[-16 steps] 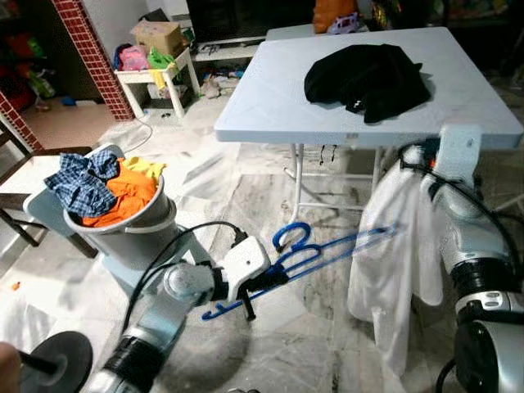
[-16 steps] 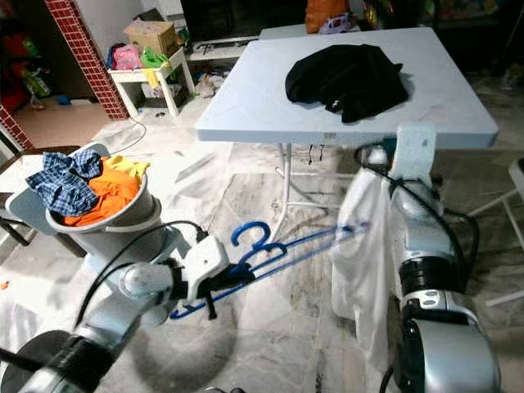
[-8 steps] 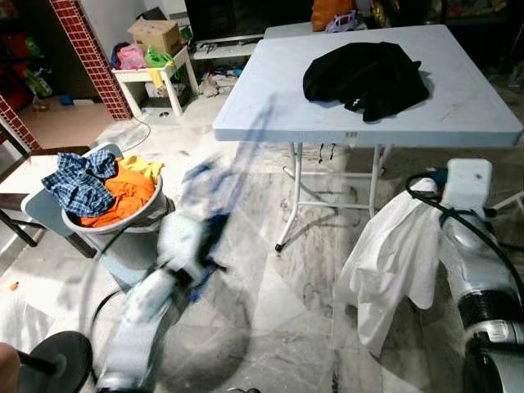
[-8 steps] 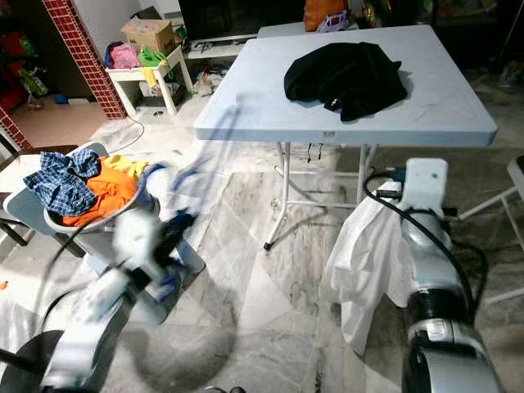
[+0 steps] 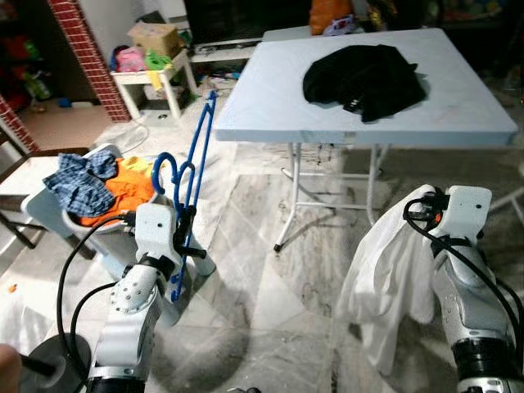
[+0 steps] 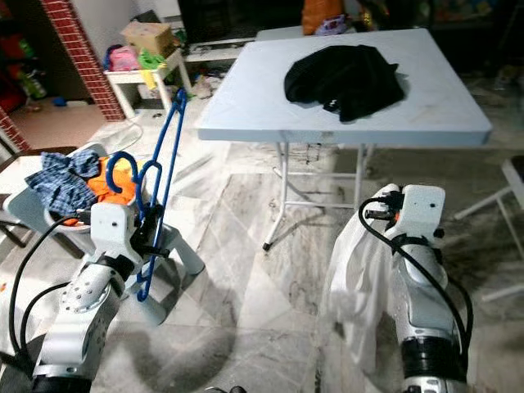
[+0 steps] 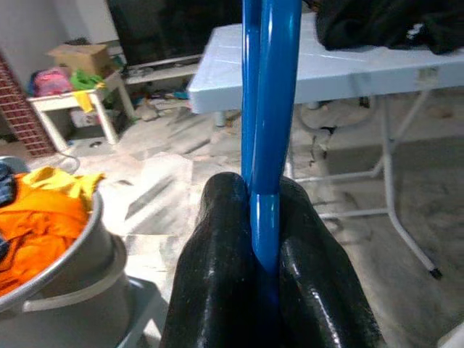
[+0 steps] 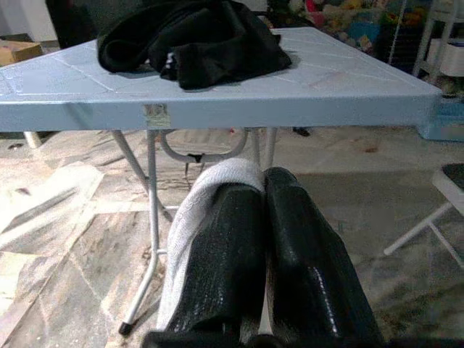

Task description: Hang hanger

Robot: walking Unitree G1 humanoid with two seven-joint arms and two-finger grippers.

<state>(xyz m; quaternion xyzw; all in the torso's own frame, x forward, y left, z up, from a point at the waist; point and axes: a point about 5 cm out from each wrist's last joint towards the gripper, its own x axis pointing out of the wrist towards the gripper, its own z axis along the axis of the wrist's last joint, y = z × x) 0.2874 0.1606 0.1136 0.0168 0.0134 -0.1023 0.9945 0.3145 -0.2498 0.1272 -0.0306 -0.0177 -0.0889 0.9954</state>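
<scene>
Left gripper (image 7: 264, 217) clamped on an upright blue hanger (image 5: 192, 184); right gripper (image 8: 264, 217) pinching a white garment (image 5: 393, 278).

The hanger stands almost vertical beside the laundry bucket (image 5: 102, 237), its hook (image 5: 164, 164) curling over the wrist housing and its long bars reaching up toward the edge of the pale blue folding table (image 5: 270, 106). In the left wrist view the black fingers (image 7: 217, 254) press together on the blue bar, whose upper end is cut off by the frame. The right gripper's fingers (image 8: 232, 246) are closed on a fold of white cloth; the garment drapes down beside the arm, leaving most of the forearm in view. A black garment (image 5: 364, 78) lies heaped on the tabletop. The bucket holds orange clothing (image 5: 123, 188) and a blue plaid shirt (image 5: 82, 176), partly hidden behind the left arm.
</scene>
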